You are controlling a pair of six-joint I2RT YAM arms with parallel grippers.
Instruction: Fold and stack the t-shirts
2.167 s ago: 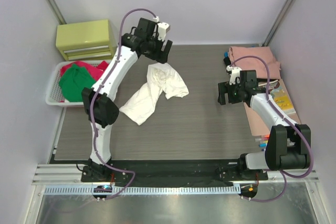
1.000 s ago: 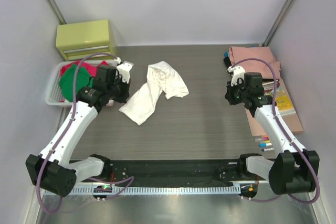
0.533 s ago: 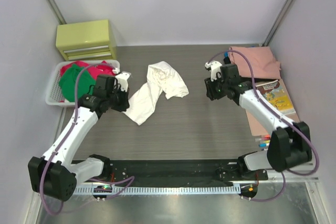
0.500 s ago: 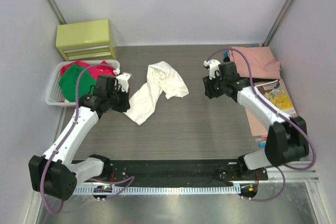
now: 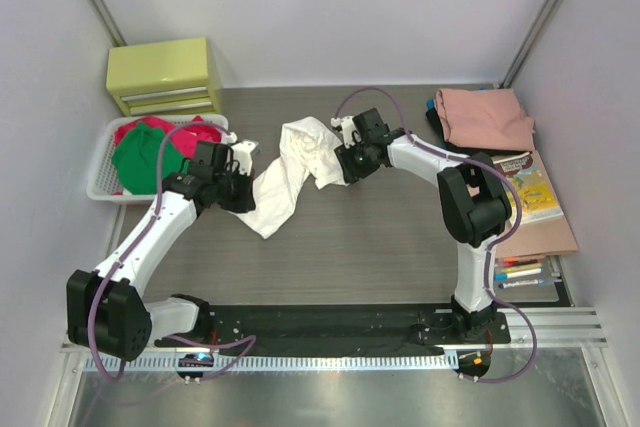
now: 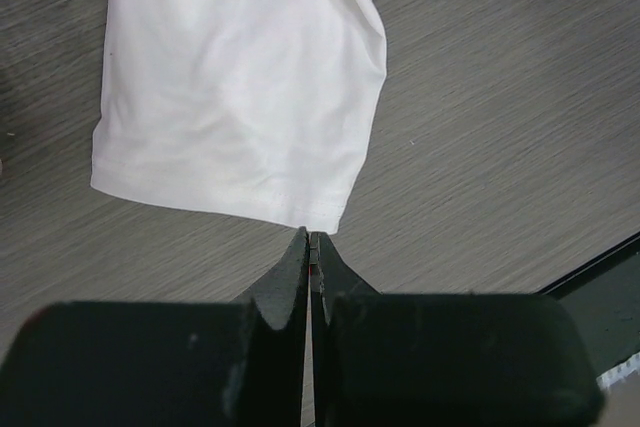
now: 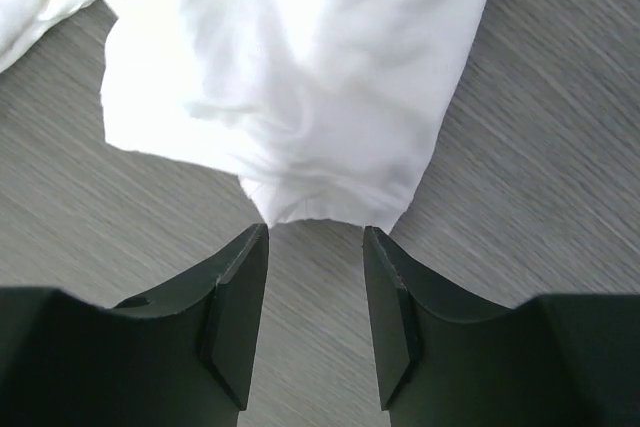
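White t-shirt (image 5: 300, 169) lies crumpled on the table (image 5: 380, 237), with the left claw (image 5: 238, 195) and right claw (image 5: 345, 169) at opposite ends. Left wrist: claw closed on nothing, its tips just beside the hem corner. Right wrist: claw parted, just short of a cloth edge.

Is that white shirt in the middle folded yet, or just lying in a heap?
Not folded. The white shirt lies crumpled and twisted on the table, bunched at its far end, with its near end trailing out flat.

white t-shirt (image 6: 240, 77) cropped at top; basket (image 5: 97, 190) part-hidden
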